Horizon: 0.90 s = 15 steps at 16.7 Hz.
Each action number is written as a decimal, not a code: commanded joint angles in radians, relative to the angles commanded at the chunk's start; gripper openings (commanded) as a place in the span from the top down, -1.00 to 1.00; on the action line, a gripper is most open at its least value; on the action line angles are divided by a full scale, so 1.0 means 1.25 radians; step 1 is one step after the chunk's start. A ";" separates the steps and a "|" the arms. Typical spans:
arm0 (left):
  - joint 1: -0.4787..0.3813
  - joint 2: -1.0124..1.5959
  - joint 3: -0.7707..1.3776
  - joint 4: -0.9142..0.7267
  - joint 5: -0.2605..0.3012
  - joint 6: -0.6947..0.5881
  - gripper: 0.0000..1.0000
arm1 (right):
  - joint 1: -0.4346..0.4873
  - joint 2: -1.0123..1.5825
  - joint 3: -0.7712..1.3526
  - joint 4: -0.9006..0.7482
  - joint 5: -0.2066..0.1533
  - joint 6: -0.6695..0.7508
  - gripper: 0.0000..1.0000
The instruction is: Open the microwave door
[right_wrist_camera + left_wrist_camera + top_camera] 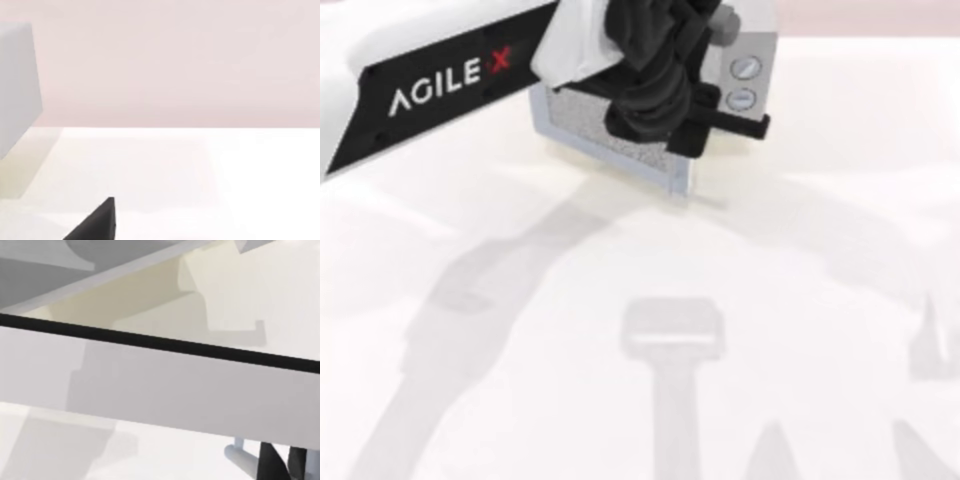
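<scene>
The light-grey microwave (pixel 760 48) stands at the table's far edge near the middle, with two silver knobs (pixel 745 68) on its right-hand panel. The microwave door (pixel 582 128), grey-framed with a speckled mesh window, is hinged at the left and stands partly swung out toward the front. My left gripper (pixel 692 140) reaches over the microwave to the door's free edge. In the left wrist view, the door's edge (pixel 175 390) runs across as a wide grey band, with the pale interior (pixel 125 300) behind it. There my left gripper (pixel 285 463) is shut on the door's round handle (pixel 242 460).
My left arm, marked AGILEX (pixel 440 85), crosses the far left of the table. My right arm is outside the top view. In the right wrist view, one black fingertip (pixel 100 222) shows, with the microwave's grey side (pixel 15 85) farther off. Arm shadows lie on the white table (pixel 800 300).
</scene>
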State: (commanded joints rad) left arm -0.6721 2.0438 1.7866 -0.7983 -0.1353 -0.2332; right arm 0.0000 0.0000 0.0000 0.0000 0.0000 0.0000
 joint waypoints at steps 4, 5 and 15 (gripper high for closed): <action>0.000 0.000 0.000 0.000 0.000 0.000 1.00 | 0.000 0.000 0.000 0.000 0.000 0.000 -1.00; 0.000 0.000 0.000 0.000 0.000 0.000 1.00 | 0.000 0.000 0.000 0.000 0.000 0.000 -1.00; 0.012 -0.042 -0.063 0.025 0.032 0.057 1.00 | 0.000 0.000 0.000 0.000 0.000 0.000 -1.00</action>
State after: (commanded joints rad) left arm -0.6573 1.9907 1.7073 -0.7665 -0.0954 -0.1621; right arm 0.0000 0.0000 0.0000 0.0000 0.0000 0.0000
